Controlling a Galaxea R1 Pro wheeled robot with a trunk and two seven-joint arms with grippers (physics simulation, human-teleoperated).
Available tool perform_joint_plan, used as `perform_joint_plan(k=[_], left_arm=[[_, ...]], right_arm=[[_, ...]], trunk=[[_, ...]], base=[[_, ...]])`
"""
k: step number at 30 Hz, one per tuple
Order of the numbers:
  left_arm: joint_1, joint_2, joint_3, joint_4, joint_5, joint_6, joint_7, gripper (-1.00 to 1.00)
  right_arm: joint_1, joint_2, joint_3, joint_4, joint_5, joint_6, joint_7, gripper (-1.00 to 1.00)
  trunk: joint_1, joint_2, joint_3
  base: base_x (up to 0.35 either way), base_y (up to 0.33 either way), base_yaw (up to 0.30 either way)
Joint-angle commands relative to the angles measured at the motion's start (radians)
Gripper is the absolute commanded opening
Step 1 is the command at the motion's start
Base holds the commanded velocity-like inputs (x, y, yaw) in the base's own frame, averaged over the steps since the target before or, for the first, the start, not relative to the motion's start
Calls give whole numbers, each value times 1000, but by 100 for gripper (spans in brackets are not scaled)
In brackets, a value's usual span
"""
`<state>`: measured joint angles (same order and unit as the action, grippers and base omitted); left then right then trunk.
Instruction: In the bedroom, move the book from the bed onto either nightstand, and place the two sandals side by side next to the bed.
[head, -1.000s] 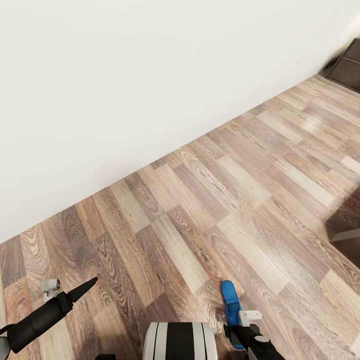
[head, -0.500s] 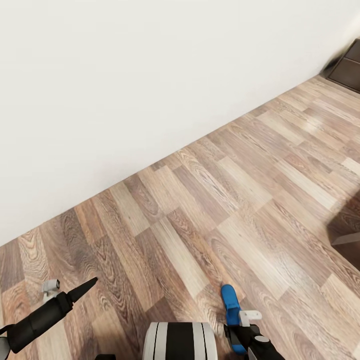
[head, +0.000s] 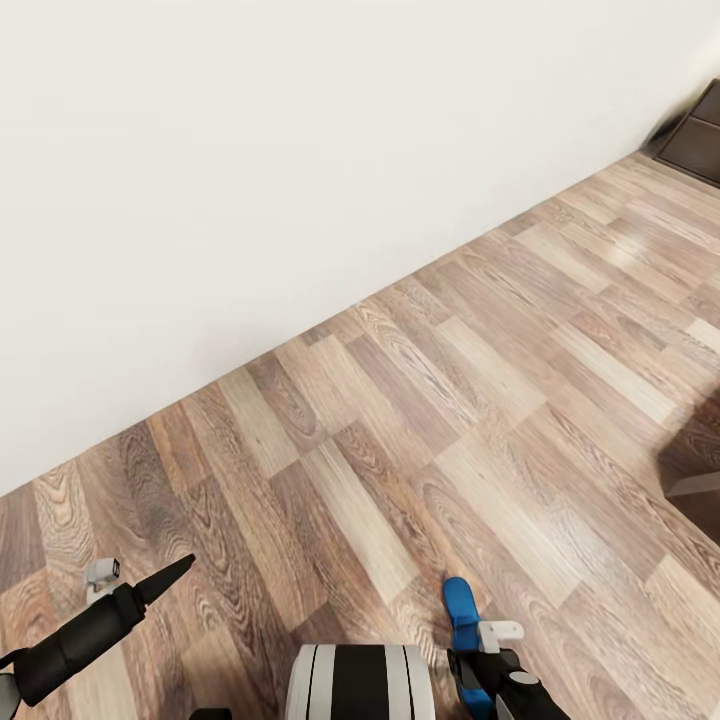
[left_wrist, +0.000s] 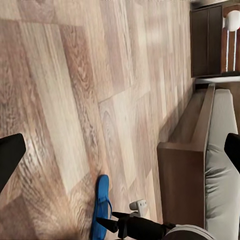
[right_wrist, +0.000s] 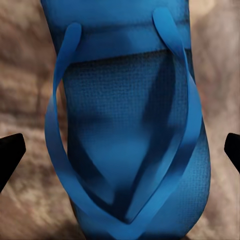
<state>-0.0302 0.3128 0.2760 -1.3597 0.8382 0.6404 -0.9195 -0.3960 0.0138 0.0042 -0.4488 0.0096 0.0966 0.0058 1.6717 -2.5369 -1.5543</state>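
as the whole head view has slid a little over the last second, with the wall (head: 250, 150) edge, the floor (head: 450, 400) planks and the bed (head: 697, 486) corner all drifting the same way, it is the camera that has moved, not the things. the sandal (head: 460, 608) has drifted with the planks while the right gripper (head: 482, 662) keeps its place in the picture, so i judge the sandal is lying on the floor and not being carried.

for the task, that suggests the robot is shifting its stance over the sandal, and the grasp is either not yet made or already let go.

the right gripper hangs straight above the sandal, its two black fingertips spread wide to either side of it and touching nothing. the left gripper (head: 165, 580) is held out over bare floor, well apart from the sandal, with its fingers also spread and nothing between them.

the sandal is a thin flat flip-flop, bright blue, with a finely dotted sole and two blue straps running into a v. it lies strap side up, flat on the planks, near the corner of the bed's dark frame but not touching it, roughly in line with the bed's long side.

a dark brown box by the far wall may be a nightstand (head: 700, 140), though too little of it shows to be sure.
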Motion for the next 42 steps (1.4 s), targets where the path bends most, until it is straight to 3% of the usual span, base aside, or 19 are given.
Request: perform_joint_plan(k=[1, 6, 11, 20, 21, 37, 42], left_arm=[[0, 0, 0, 0, 5, 7, -1, 100], [0, 0, 0, 1, 5, 9, -1, 100], [0, 0, 0, 1, 5, 11, -1, 100], [0, 0, 0, 1, 5, 12, -1, 100], [0, 0, 0, 1, 5, 12, -1, 100], [0, 0, 1, 1, 5, 12, -4, 100], [0, 2, 1, 0, 5, 13, -4, 100]], right_arm=[[0, 0, 0, -2, 1, 6, 0, 100], [0, 0, 0, -2, 1, 6, 0, 100], [0, 0, 0, -2, 1, 6, 1, 100], [0, 0, 0, -2, 1, 6, 0, 100], [0, 0, 0, -2, 1, 6, 0, -100], [0, -1, 0, -4, 1, 5, 1, -100], [0, 0, 0, -4, 1, 5, 0, -100]], trunk=[[0, 0, -1], [0, 0, -1], [2, -1, -20], [2, -1, -20], [2, -1, -20], [2, -1, -20], [0, 0, -1]], base=[[9, 0, 0], [3, 0, 0], [0, 0, 0], [0, 0, 0], [0, 0, 0], [0, 0, 0], [0, 0, 0]])
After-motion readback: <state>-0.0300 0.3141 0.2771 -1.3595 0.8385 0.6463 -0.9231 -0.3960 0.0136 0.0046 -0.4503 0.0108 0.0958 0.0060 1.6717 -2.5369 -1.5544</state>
